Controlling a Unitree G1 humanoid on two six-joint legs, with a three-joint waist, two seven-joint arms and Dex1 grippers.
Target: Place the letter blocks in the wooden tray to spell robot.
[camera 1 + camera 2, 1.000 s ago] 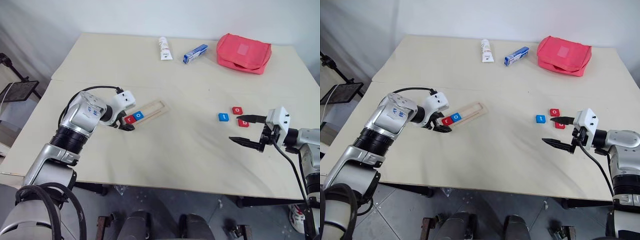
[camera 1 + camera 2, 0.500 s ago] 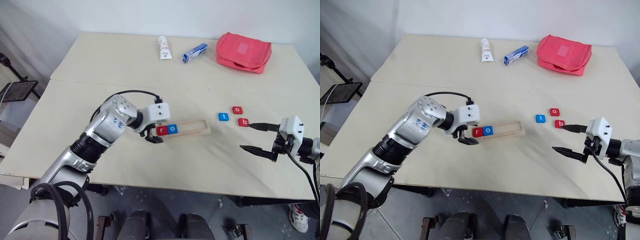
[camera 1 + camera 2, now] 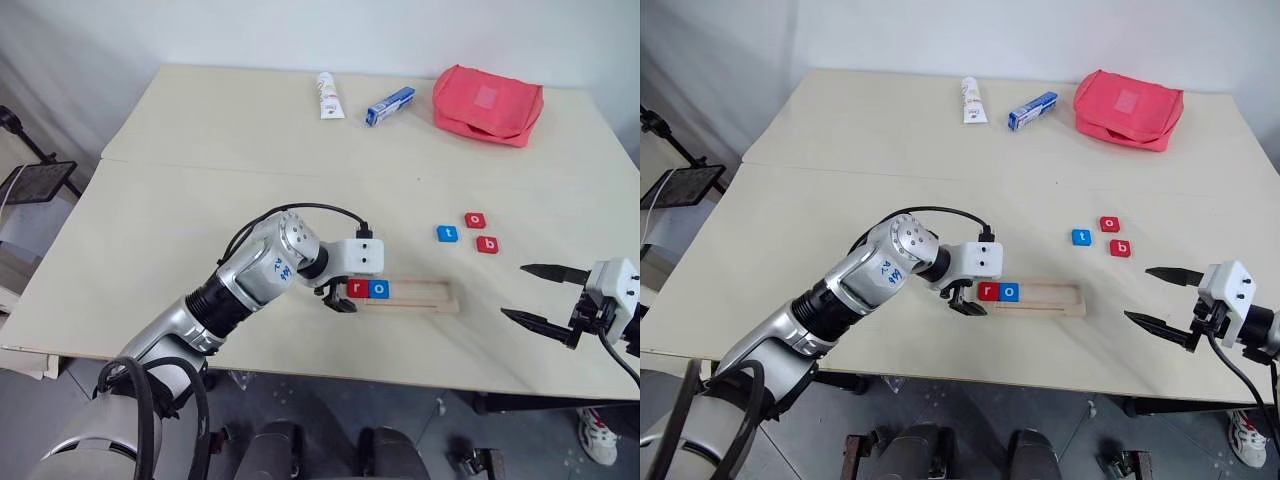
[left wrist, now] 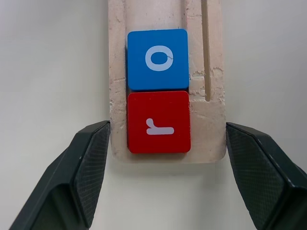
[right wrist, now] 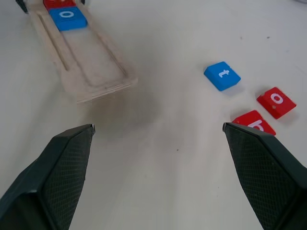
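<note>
My left gripper is shut on the left end of the wooden tray, which it holds above the table near the front edge. In the left wrist view its fingers press both long sides of that end. A red r block and a blue o block sit side by side in the groove. Loose on the table beyond the tray's right end are a blue t, a red o and a red b. My right gripper hangs open and empty, right of the tray.
A white tube, a blue-and-white box and a red pouch lie along the far side of the table. The table's front edge runs close in front of the tray.
The left gripper has carried the tray, with r and o in it, rightward and nearer the front edge, turning it level. The right gripper has drawn back to the right, still open.
</note>
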